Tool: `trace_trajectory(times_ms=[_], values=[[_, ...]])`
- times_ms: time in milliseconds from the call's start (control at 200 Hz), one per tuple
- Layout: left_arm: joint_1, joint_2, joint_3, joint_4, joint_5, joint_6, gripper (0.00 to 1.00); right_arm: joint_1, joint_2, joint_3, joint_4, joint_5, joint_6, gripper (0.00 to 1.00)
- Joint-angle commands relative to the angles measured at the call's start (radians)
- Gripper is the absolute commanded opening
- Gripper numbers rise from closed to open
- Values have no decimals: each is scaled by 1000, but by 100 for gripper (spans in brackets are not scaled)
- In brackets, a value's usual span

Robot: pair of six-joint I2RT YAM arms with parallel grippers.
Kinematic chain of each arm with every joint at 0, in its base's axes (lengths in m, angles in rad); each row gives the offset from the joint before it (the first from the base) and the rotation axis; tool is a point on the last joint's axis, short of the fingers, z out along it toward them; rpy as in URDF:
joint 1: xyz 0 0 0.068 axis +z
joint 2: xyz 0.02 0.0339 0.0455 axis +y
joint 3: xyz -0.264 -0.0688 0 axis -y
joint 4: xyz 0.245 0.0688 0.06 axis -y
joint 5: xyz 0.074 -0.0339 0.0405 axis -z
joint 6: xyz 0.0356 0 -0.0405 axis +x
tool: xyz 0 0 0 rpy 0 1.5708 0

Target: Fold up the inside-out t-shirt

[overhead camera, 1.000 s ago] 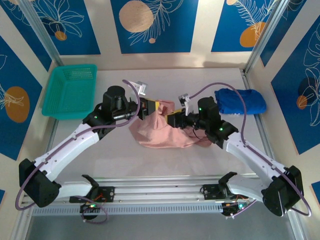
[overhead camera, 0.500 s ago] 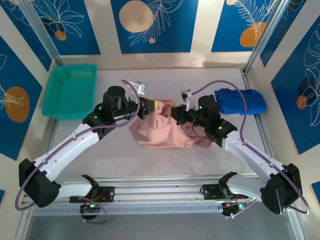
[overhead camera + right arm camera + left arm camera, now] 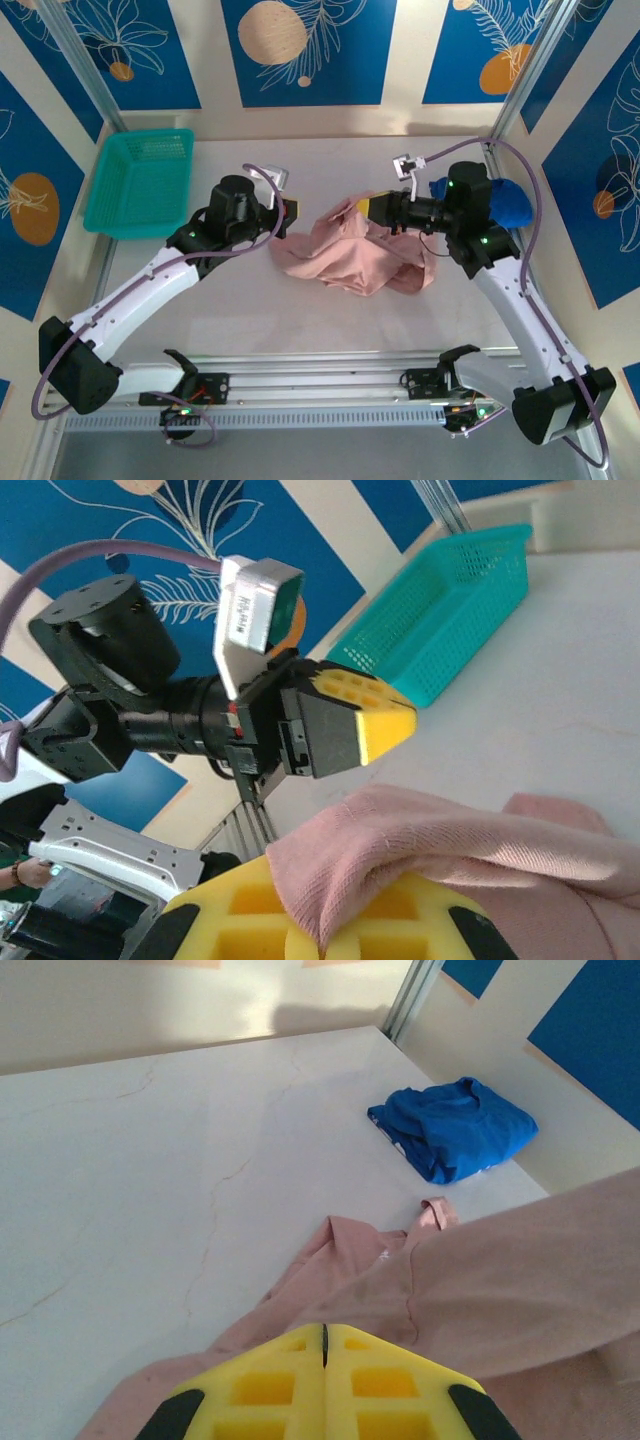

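R gripper [image 3: 370,205] pinches t-shirt [image 3: 345,262] edge (tips cloth-covered).

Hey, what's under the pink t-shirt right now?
The pale table shows all around the pink t-shirt, and the right gripper pinches its raised edge. Whatever lies beneath the bunched cloth is covered.

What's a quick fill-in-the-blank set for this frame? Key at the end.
The right gripper is shut on a fold of the ____ t-shirt. The left gripper has its jaws ____. The ____ basket sits at the table's far-left corner. The folded garment lying apart from the t-shirt is ____ in colour.
Missing words: pink; shut; teal; blue.
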Motion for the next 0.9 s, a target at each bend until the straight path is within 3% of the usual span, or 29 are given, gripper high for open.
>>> trace_trajectory(times_ms=[0, 55, 140, 275, 440, 650, 895], values=[[5, -24, -19, 19, 93, 28, 0, -15, 14, 20, -69, -49, 20, 0], [-1, -37, -36, 57, 194, 28, 0, -15, 24, 17, -68, -47, 28, 0], [-36, -47, -52, 81, 293, 54, 15, -15, 38, 16, -68, -48, 27, 0], [-122, -32, -26, 24, 227, 166, 40, -14, 47, 12, -53, -46, 34, 0], [-156, 33, 45, -27, 176, 228, 52, -12, 54, 10, -46, -50, 41, 0], [-158, 96, 107, -29, 66, 238, 53, -9, 51, -1, -45, -55, 40, 0], [-158, 169, 166, -31, 73, 259, 52, -6, 49, -7, -39, -66, 40, 0]])
